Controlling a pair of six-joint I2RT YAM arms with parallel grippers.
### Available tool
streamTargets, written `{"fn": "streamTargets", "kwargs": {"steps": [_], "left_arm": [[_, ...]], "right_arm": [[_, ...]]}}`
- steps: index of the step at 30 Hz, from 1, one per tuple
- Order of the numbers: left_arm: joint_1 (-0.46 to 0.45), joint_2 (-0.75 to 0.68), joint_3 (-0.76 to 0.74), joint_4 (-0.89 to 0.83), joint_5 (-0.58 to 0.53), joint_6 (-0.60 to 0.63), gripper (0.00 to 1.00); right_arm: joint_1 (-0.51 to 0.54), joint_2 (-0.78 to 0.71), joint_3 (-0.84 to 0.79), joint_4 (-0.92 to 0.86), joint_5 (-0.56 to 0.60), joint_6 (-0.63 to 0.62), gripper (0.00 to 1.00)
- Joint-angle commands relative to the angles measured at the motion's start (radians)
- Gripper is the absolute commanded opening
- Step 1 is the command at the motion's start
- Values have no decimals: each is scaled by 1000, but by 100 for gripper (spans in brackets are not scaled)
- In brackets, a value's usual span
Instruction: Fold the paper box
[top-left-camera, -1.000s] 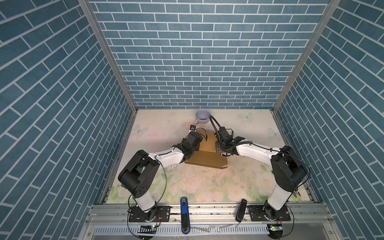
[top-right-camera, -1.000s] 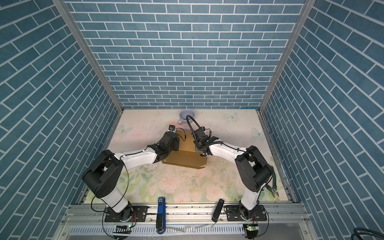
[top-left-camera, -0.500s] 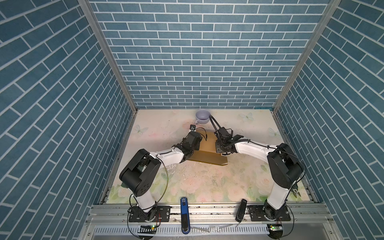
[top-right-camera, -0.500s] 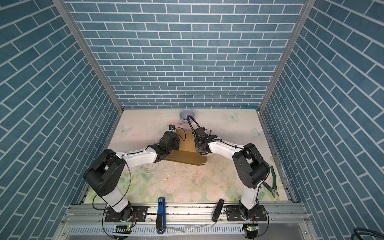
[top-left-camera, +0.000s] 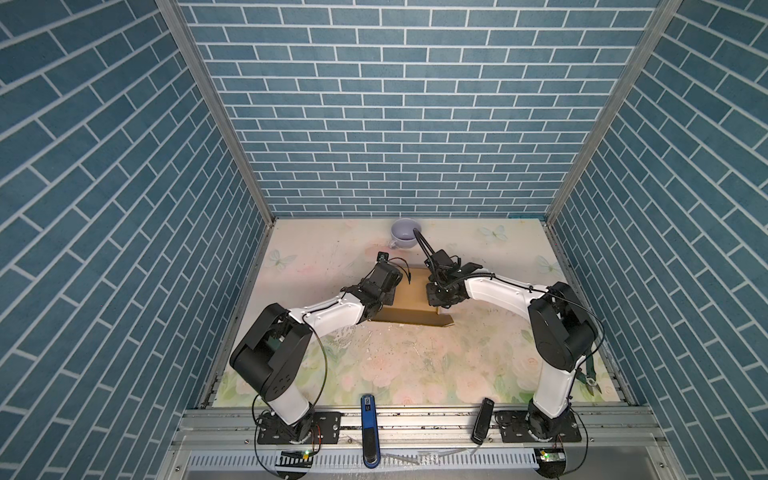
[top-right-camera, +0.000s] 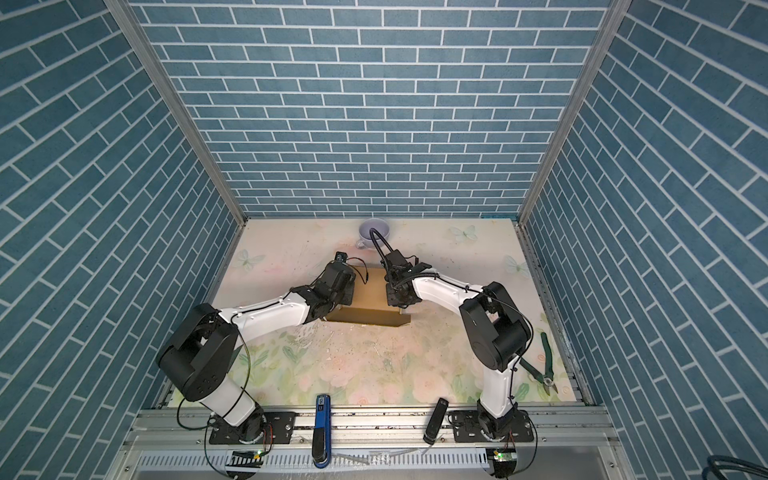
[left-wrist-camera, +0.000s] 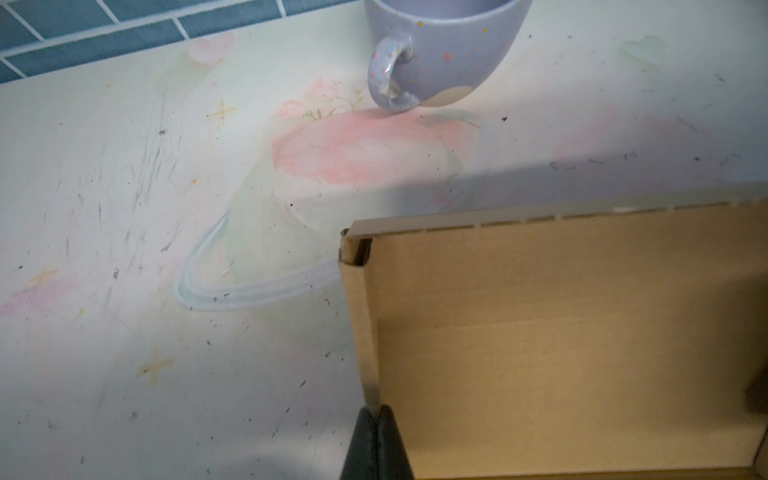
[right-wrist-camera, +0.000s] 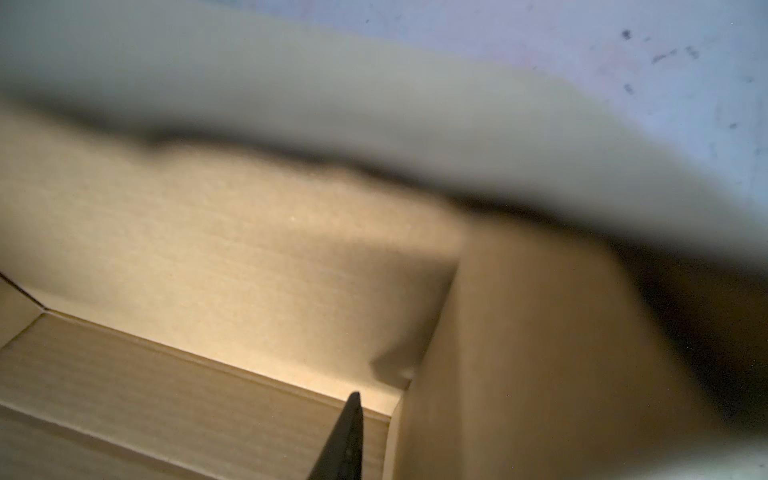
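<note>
The left gripper (left-wrist-camera: 376, 417), jaws pinched together, clamps the top edge of the left side wall of the paper box (left-wrist-camera: 561, 332); its dark fingertips (left-wrist-camera: 365, 432) meet over the cardboard about midway along that wall. In both top views the same gripper (top-left-camera: 387, 296) bears down on the box's left edge from above.

Across the tray, the right gripper (top-left-camera: 439, 299) reaches down at the opposite side wall. Its wrist camera shows one dark finger (right-wrist-camera: 347, 436) inside the box (right-wrist-camera: 228, 249), close beside the upright right wall. The other finger is lost in blur, so it cannot be told whether this gripper is clamped on the wall or merely set against it.

The box (top-left-camera: 413, 291) sits at mid-table directly between the two grippers, a shallow brown tray with its side walls raised and its inside facing up. A front flap (top-left-camera: 411, 318) slopes out toward the near edge of the table (top-left-camera: 415, 374), its right corner cut at an angle.

Behind the box, near the back wall and clear of the cardboard, stands a lavender mug (top-left-camera: 404, 232), handle turned toward the near left. Green-handled side cutters (top-right-camera: 546, 370) lie at the table's right edge, well apart from the box.
</note>
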Motion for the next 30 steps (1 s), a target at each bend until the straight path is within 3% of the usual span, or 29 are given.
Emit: {"fn": "streamTargets", "kwargs": {"steps": [1,13,30], "left_arm": [[-11,-12,6,-184,119,7,0],[-6,-58,58,-384,124,13,1],[70,-37,180,-429,149,39,5]], "right_arm": [[11,8,61,-10,-108,-12,27],[11,25,130,-117,-184,13,29],[-22,50,243,-224,-210,15,34]]}}
